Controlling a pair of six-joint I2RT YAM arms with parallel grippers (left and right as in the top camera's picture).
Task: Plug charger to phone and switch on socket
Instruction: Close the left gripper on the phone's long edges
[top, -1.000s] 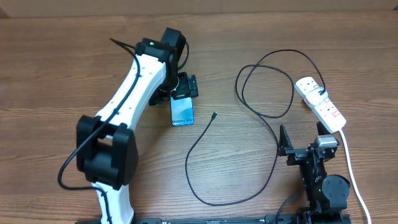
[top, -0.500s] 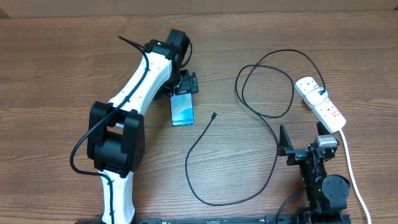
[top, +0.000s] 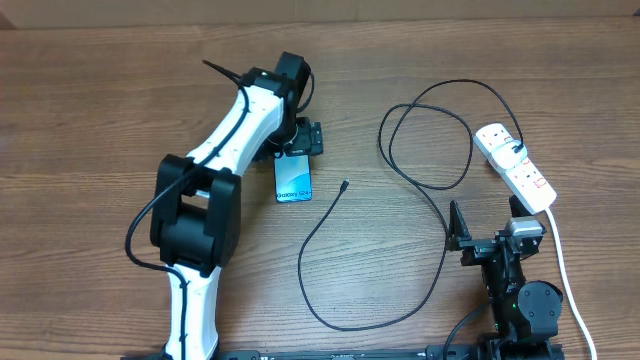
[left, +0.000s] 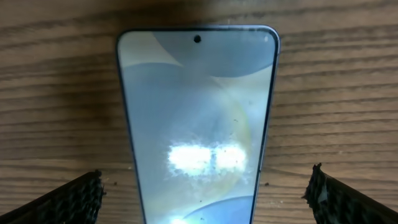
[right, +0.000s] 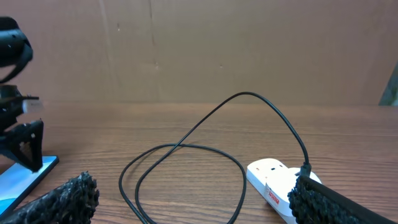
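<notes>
Left gripper (top: 297, 141) spread wide over phone (top: 293, 180), hiding its top edge. Right gripper (top: 484, 228) spread, empty. Charger (top: 345, 187) plug tiny, loose on bench (top: 100, 100).

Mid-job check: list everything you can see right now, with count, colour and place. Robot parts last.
phone: one, black bezel, lit light blue-white screen, lying flat at table centre-left, its far end under the left gripper.
charger: one, thin black cable, looping from the socket across the table; its free plug lies bare just right of the phone, not inserted.
socket: one, white strip with red switches, far right, thick white cord running toward the near edge.
table: one, brown wood grain.
left gripper: one, black, open, over the phone's far end, fingers either side of it.
right gripper: one, black, open, near right, holding nothing.
</notes>
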